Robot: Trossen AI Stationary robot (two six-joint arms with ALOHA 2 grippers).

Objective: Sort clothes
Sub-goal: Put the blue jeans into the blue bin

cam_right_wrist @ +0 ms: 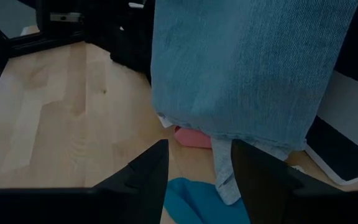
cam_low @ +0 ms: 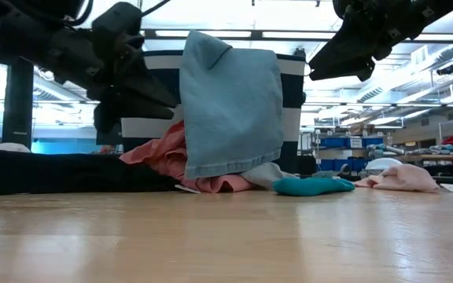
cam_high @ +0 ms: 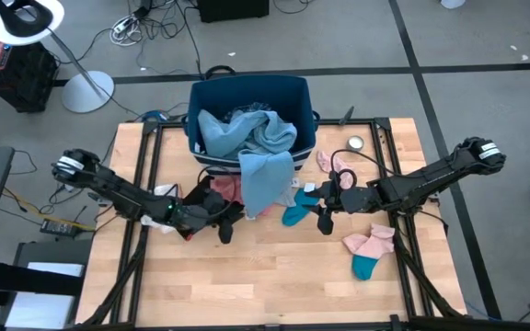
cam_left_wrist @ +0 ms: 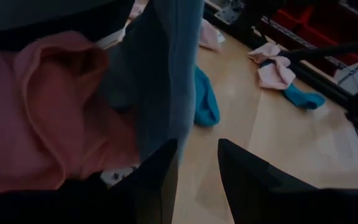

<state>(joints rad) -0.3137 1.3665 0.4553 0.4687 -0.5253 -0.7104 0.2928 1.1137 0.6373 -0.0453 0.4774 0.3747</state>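
A large light-blue piece (cam_high: 267, 179) hangs over the front rim of the navy bin (cam_high: 247, 92), its lower end just above the table (cam_low: 230, 110). A coral-pink item (cam_high: 225, 188) and a black item (cam_high: 201, 198) lie to its left, against the bin. A teal sock (cam_high: 294, 215) lies to its right. My left gripper (cam_high: 224, 230) is open and empty above the table, near the coral-pink item (cam_left_wrist: 42, 106). My right gripper (cam_high: 324, 221) is open and empty just right of the teal sock (cam_right_wrist: 191, 199), facing the light-blue piece (cam_right_wrist: 247, 68).
More light-blue and plaid clothes fill the bin (cam_high: 247, 129). A pink-and-teal sock pair (cam_high: 371, 250) lies at the right front, a pink sock (cam_high: 332, 163) and a small metal tin (cam_high: 355, 142) just right of the bin. Bare wood lies along the near edge (cam_high: 265, 285).
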